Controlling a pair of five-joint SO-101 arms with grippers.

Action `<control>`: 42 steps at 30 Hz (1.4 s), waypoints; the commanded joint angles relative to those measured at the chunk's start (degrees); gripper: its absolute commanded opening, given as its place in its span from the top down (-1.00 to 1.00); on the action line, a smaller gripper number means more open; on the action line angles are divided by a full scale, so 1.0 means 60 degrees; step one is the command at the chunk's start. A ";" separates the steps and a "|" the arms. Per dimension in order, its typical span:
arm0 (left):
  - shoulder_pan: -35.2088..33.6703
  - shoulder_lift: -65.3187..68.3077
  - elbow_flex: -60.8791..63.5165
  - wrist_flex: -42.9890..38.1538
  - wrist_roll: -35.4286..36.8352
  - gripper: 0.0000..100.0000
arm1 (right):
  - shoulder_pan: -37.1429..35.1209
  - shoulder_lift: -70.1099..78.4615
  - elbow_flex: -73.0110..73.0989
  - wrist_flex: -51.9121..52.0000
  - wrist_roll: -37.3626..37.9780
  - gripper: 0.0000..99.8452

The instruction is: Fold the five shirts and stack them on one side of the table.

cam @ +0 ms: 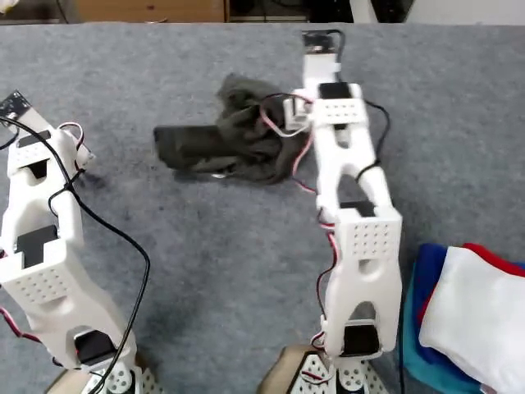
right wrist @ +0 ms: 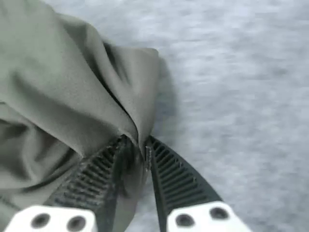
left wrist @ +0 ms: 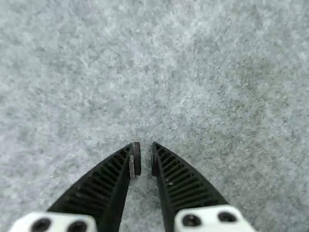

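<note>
Olive-green shirt (cam: pixel 221 144) lies unfolded and crumpled in a heap on the table (cam: pixel 205 263), in the far middle part of the grey surface. One darker, flatter portion sticks out from the heap toward the left arm's side. The rest is bunched in loose folds.

Right tool (right wrist: pixel 140 142): closed down on a fold at the edge of the olive-green shirt (right wrist: pixel 63 87). Cloth is pinched between the two black ribbed fingers (right wrist: pixel 176 181), and the fabric rises in a ridge from the pinch point. Grey table (right wrist: pixel 241 72) shows just beside that edge. In the high view the right arm (cam: pixel 357 238) stretches from its base at the near edge out to the heap, and its wrist sits over the side of the heap nearest the stack. Pink and white wires (cam: pixel 283 123) from the wrist hang over the cloth.

Left tool (left wrist: pixel 143 159): nearly closed, with a thin slit between the tips, gripping nothing. It points down at bare grey table (left wrist: pixel 193 72). Left arm (cam: pixel 41 238) stands at the left side, well apart from the heap.

Stack of folded shirts at the near corner on the right arm's side, beside that arm's base: white shirt (cam: pixel 476 312) on top. Under it a red shirt (cam: pixel 492 256), a blue shirt (cam: pixel 428 271) and a teal shirt (cam: pixel 418 353) show only as edges.
</note>
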 commanded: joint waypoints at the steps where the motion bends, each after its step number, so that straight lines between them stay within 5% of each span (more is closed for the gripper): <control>1: -0.0073 -0.0081 -0.0454 -0.0132 0.0073 0.89 | 0.0227 -0.0037 -0.0828 0.0498 -0.0044 0.95; 8: -0.0073 -0.0081 -0.0454 -0.0132 0.0073 0.89 | 0.0037 -0.0286 -0.1971 0.2183 -0.0015 0.55; 13: -0.0059 -0.0081 -0.0454 -0.0147 0.0073 0.89 | -0.0139 -0.1165 -0.3348 0.4366 -0.0015 0.55; 18: -0.0029 -0.0081 -0.0454 -0.0147 0.0073 0.89 | -0.1736 -0.1502 -0.3656 0.5832 0.0821 0.68; 25: -0.0029 -0.0081 -0.0454 -0.0147 0.0073 0.89 | -0.3538 0.0081 -0.2293 0.4762 0.1993 0.77; 42: -0.0029 -0.0081 -0.0454 -0.0147 0.0059 0.89 | -0.1004 0.2527 -0.6278 0.4733 0.1978 0.94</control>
